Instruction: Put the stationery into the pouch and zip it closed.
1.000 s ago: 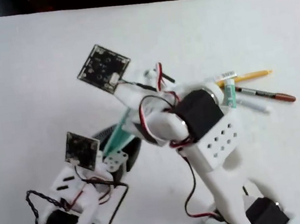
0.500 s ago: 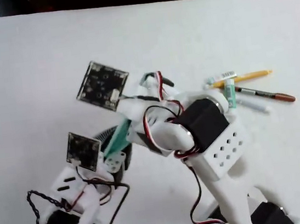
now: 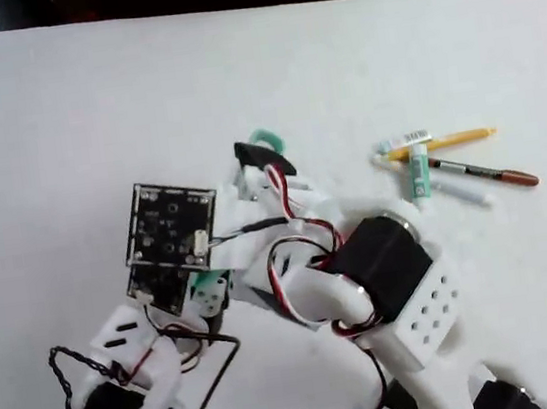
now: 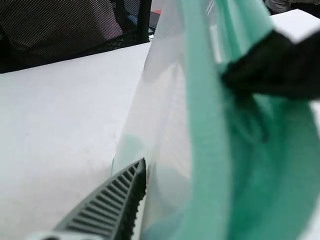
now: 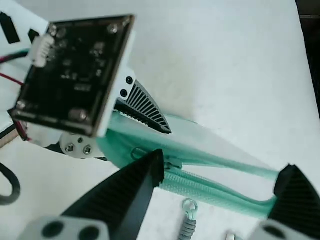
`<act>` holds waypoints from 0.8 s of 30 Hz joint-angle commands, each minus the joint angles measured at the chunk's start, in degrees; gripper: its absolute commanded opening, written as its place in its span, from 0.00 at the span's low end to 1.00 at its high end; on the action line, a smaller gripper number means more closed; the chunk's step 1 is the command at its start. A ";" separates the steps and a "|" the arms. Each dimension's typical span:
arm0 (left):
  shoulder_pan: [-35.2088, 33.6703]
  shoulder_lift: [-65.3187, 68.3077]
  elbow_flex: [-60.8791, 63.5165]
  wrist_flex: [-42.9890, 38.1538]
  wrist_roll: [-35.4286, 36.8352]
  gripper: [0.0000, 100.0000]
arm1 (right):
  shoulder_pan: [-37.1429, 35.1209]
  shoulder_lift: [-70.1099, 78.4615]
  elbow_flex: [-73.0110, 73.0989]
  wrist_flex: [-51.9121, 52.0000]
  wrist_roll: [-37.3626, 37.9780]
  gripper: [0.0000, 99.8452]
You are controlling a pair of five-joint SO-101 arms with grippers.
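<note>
A: Pouch (image 5: 200, 152)?
B: Clear plastic with green trim, between the two grippers. In the high view it's mostly hidden under the right arm, with just a green bit poking out.
A: Zip?
B: Zip pull (image 5: 188, 222) dangles by the zip band. Can't tell if the zip is open or closed, and can't make out any contents through the plastic.
A: Grippers?
B: Left gripper (image 5: 159, 129) is pinched on the pouch's green edge. One ridged finger shows; the other is behind the pouch. Its camera board (image 5: 70, 70) covers the rest. Right gripper (image 5: 225, 165) is spread wide, one jaw on each side of the zip edge. Can't tell if it touches.
A: Stationery (image 3: 471, 172)?
B: In a loose bunch on the table (image 3: 60, 112), well apart from the pouch: pens and a small tube.
</note>
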 commanded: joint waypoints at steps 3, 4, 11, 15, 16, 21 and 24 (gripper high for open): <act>-0.84 -0.31 -2.20 -1.41 -0.09 0.02 | -0.92 -0.40 0.35 1.01 -1.23 0.39; -0.92 -0.31 -2.20 -1.41 -0.09 0.02 | 0.48 -0.40 0.18 0.92 -1.23 0.39; -0.84 -0.31 -2.20 -1.23 -0.26 0.02 | 16.92 -0.31 -14.95 0.75 -4.66 0.39; -0.57 -0.31 -1.32 -1.49 -0.44 0.02 | 22.29 0.13 -20.92 0.75 -8.97 0.39; -0.57 -0.31 -1.23 -1.49 -0.44 0.02 | 23.34 0.13 -21.19 0.75 -9.41 0.39; -0.92 -0.31 -1.23 -1.49 -0.44 0.02 | 32.04 1.19 -19.96 0.66 -9.23 0.30; -0.92 -0.31 -1.05 -1.49 -0.44 0.02 | 41.27 5.05 -18.11 0.66 -9.23 0.26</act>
